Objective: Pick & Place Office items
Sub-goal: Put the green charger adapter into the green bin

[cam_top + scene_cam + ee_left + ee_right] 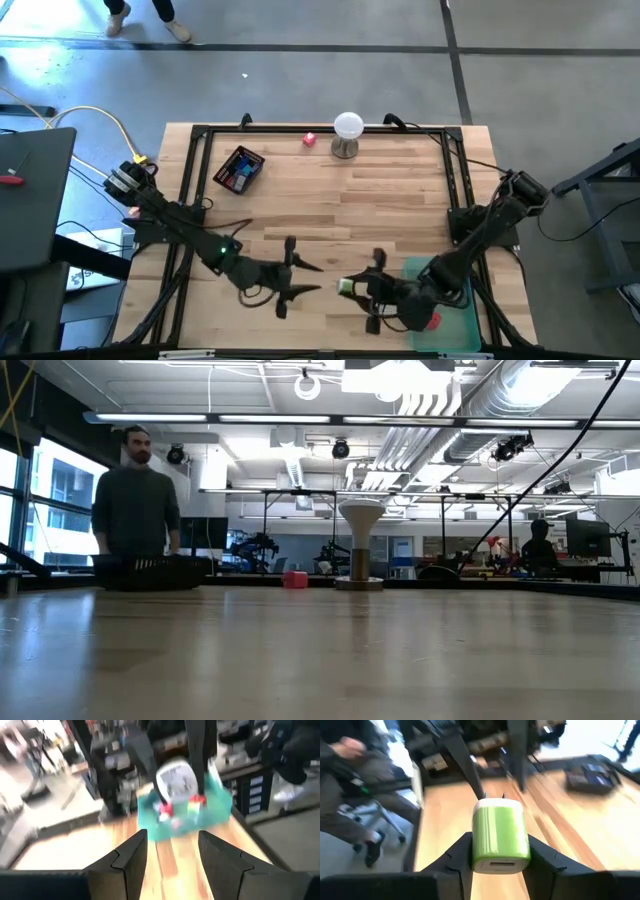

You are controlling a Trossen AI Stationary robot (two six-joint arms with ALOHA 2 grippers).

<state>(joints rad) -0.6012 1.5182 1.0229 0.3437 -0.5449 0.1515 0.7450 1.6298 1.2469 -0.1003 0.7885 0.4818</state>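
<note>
My right gripper is near the table's front edge, shut on a small green-and-white block, one of the office items, just left of a teal tray. My left gripper stands open and empty to the block's left, facing it; its wrist view shows the gap between its fingers bare. A pink item lies on the far part of the table. More small items lie in a black tray and in the teal tray. Neither gripper shows in the low view. My right gripper pinches the green block by its two opposite green sides between its two fingers. The fingers run about level and point toward the table's left. The block is lifted clear of the table, its white slotted end toward the wrist and two metal prongs at its far end.
A white ball on a metal stand is at the far middle, next to the pink item. A black frame runs along the table's edges. A person stands beyond the far edge. Bare wood lies between the trays.
</note>
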